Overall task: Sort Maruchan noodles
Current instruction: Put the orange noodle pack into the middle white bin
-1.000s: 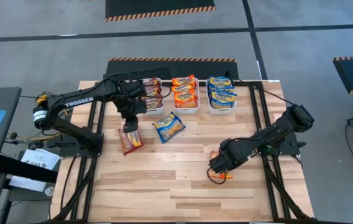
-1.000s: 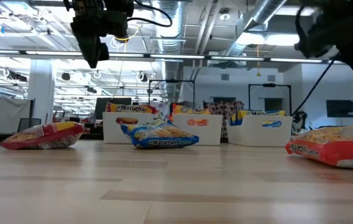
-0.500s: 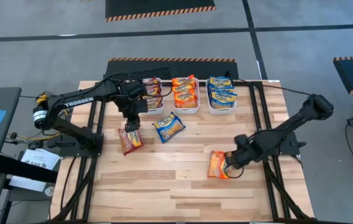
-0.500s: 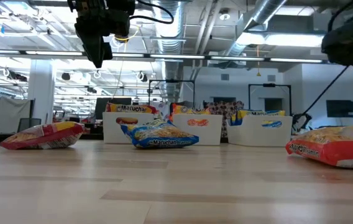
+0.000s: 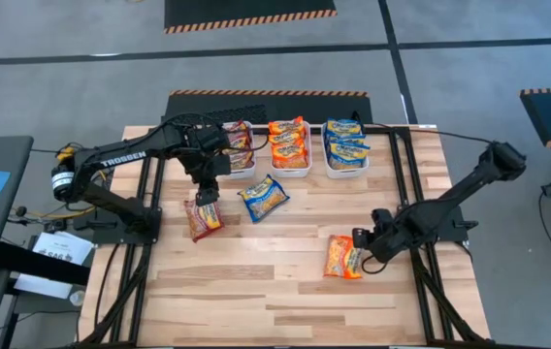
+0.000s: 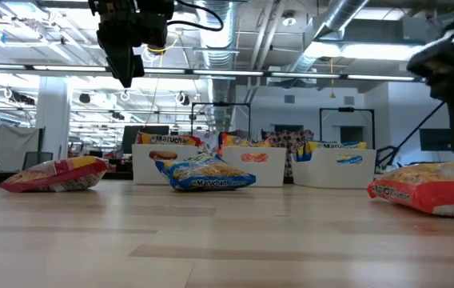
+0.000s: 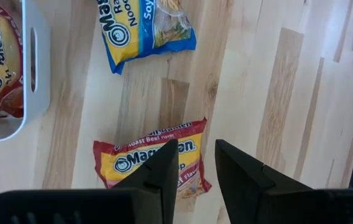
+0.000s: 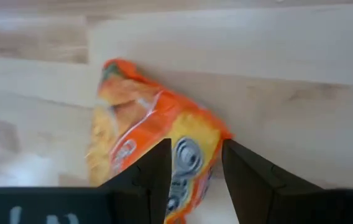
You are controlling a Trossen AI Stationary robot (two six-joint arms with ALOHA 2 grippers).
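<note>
Since a moment ago my right pincer (image 5: 364, 238) has come down close to the orange packet (image 5: 342, 257), which lies on the wooden surface (image 5: 256, 291). Its fingers are spread and hold nothing. My left pincer (image 5: 204, 197) hangs over the maroon packet (image 5: 202, 218), fingers a little apart, empty too. A blue packet (image 5: 263, 197) lies near the white bins (image 5: 348, 171). These bags are flat, shiny and crinkly. I think one could slip out or slide away if I pinch only a thin edge.
</note>
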